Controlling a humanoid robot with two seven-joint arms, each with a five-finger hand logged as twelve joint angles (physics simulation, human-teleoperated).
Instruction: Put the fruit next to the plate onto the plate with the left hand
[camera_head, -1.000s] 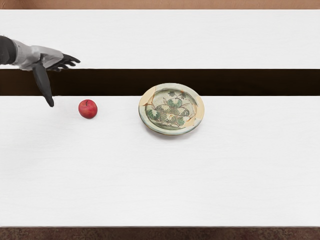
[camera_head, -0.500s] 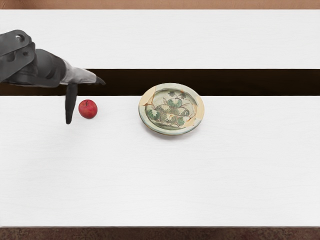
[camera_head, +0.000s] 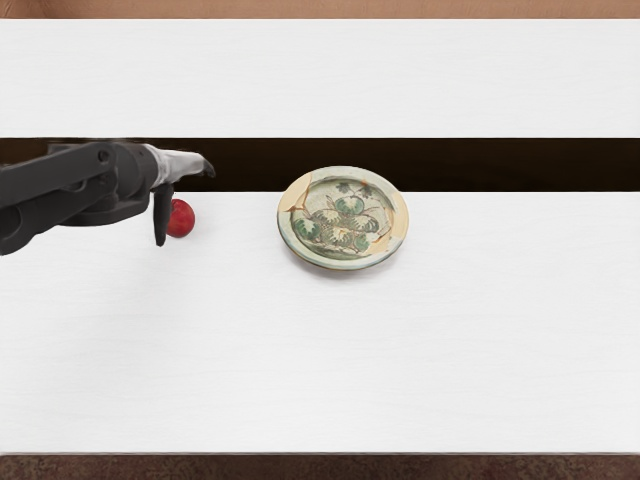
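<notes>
The left hand (camera_head: 180, 163) hangs open, thumb beside the apple (camera_head: 184, 218).

On the table (camera_head: 320, 340): apple (camera_head: 183, 218) left of the plate (camera_head: 399, 213), well apart from it. Just over the apple, hiding its left side: left hand (camera_head: 178, 163), in from the left edge.

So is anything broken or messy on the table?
No, nothing stands out. The plate lies flat on the table with nothing on it. The apple sits beside it, not squashed, partly hidden by the left hand reaching over it with open fingers.
</notes>
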